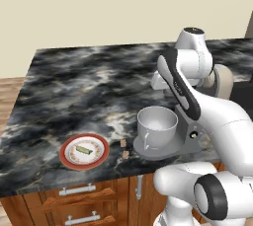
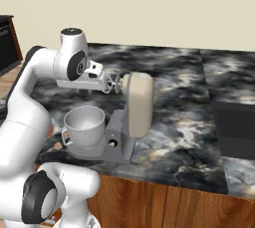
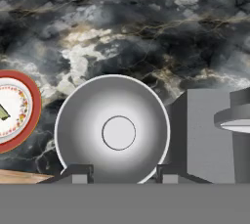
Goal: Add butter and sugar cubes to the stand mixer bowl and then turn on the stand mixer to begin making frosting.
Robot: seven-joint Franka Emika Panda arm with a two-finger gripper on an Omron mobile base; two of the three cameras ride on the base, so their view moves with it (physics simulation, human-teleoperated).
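Note:
The stand mixer bowl, shiny metal with a side handle, sits on the round base of the grey stand mixer and holds nothing. The mixer's beige head is tilted back. My gripper hangs directly over the bowl, its fingers apart with nothing between them. Left of the bowl, the pale butter lies on a red-rimmed plate. Two tan sugar cubes rest on the counter between plate and bowl.
The dark marble counter ends at a front edge just below the plate, with wooden drawers underneath. A black sink is set into the counter right of the mixer. My own arm crosses in front of the mixer in the left base view.

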